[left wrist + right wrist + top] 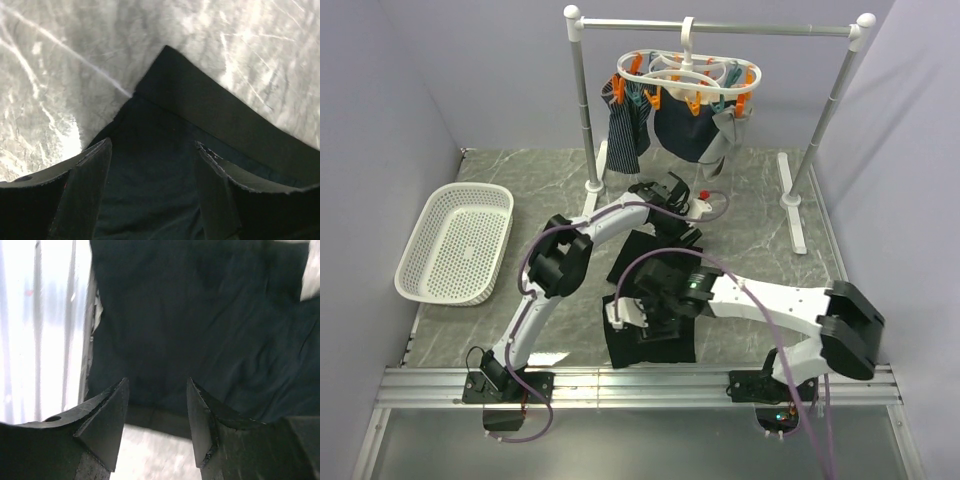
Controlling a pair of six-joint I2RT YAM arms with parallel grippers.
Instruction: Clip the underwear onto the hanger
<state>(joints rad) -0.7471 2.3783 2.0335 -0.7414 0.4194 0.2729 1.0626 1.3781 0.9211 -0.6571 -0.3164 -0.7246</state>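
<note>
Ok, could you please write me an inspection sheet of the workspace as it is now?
Surface: grey marbled table.
Job's things: black underwear lies on the table, not clipped; white hanger hangs on the metal rail, other clothes already pegged to it.
Clutter: white basket at the left.
Grippers: left pincer and right pincer both open, low over the underwear.
Cables: purple cables loop along both arms.
Surroundings: plain pale walls.
</note>
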